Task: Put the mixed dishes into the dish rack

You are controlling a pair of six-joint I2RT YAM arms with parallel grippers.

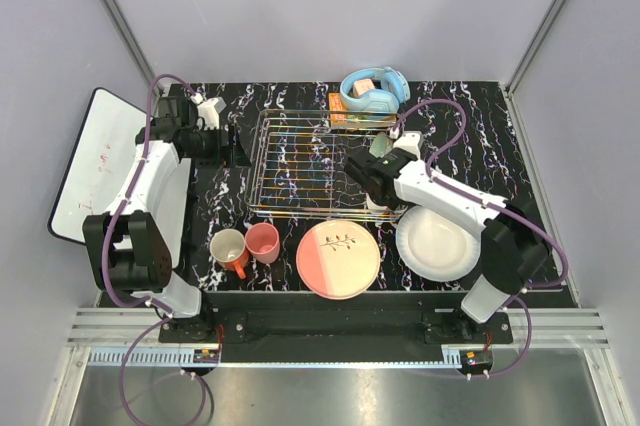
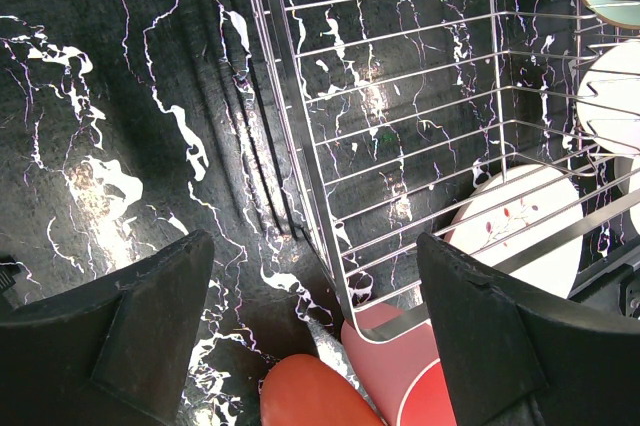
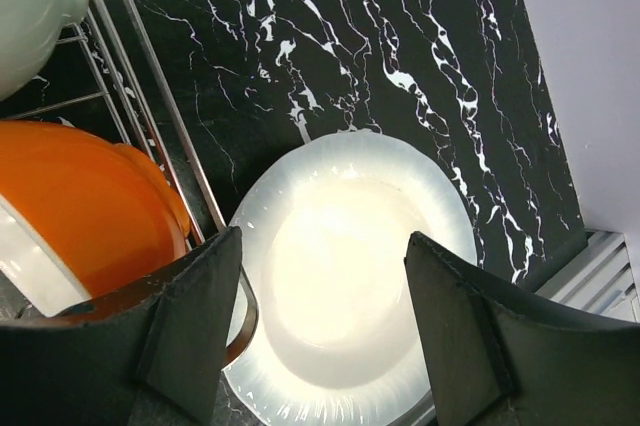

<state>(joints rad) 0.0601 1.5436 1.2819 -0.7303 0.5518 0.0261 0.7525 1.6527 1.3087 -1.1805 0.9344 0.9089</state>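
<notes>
L gripper jaws spread, empty, just off L end of dish rack; R gripper also spread, empty, over white plate on table beside rack, w/ orange-outside bowl + pale green bowl in rack's R end.

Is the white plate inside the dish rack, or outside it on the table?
Outside. The white plate lies flat on the table beside the dish rack, past its wire rim and not on its grid.
</notes>
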